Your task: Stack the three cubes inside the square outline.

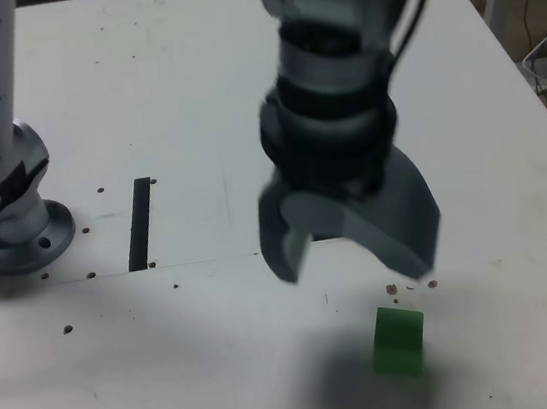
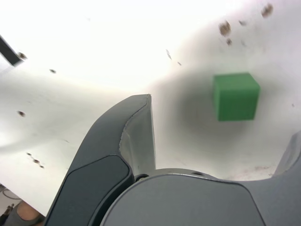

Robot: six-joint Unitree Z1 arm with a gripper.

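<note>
Green cube (image 2: 236,98) looks next tbh, tool (image 1: 358,272) is wide open w/ nothing in it. Prob needs centring over the cube, then lowering b4 gripping.

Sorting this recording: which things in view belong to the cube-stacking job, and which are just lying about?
Belong to the job:
- green cube
- open end effector

Just lying about:
- straight black strip
- white cable beyond the table

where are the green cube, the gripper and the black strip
green cube (image 2: 236,97): wrist view, middle of its front face
gripper (image 1: 357,259): exterior view, midway between its fingertips
black strip (image 1: 140,225): exterior view, middle of its length
</note>
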